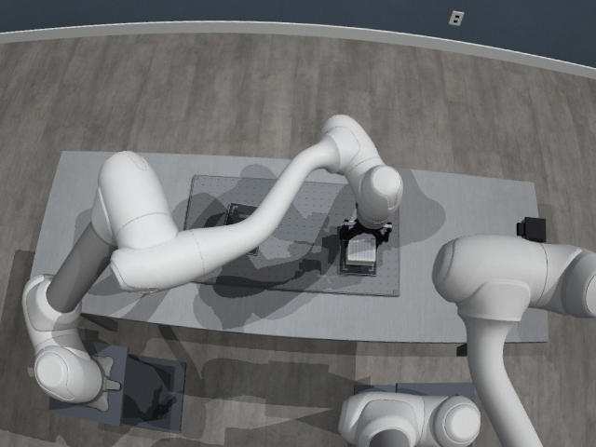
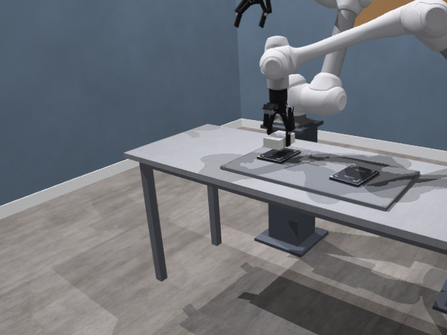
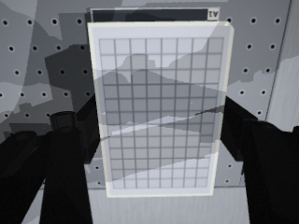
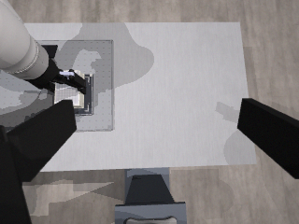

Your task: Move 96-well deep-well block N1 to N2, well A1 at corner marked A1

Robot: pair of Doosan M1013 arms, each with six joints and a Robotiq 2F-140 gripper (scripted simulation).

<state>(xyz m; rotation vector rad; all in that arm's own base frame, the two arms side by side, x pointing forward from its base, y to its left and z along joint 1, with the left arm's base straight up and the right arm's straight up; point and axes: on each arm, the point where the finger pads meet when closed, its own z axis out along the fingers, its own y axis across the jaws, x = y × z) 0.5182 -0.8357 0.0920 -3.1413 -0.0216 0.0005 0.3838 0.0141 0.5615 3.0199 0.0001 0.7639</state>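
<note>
The white deep-well block (image 1: 360, 250) (image 2: 274, 141) (image 3: 161, 107) (image 4: 67, 95) is held level in my left gripper (image 2: 279, 138) (image 3: 157, 105), which is shut on its long sides. It hangs above nest N2 (image 1: 358, 272) (image 2: 269, 158) (image 3: 149, 15) (image 4: 89, 95), with a gap beneath. In the left wrist view, N2's A1 label (image 3: 213, 14) and the block's cut corner are both at upper right; the block's lettering is unreadable. The block hides most of N2 there. Nest N1 (image 1: 237, 211) (image 2: 354, 174) is empty in the exterior view. My right gripper (image 2: 248, 25) (image 4: 157, 114) is open and empty, high up.
Both nests sit on a perforated board (image 1: 385, 283) (image 2: 316, 191) on the grey table (image 1: 457, 207) (image 2: 173, 153). The left arm (image 1: 225, 245) reaches over the board and partly covers N1 in the top view. The right arm (image 1: 495, 278) stands over the table's right end there.
</note>
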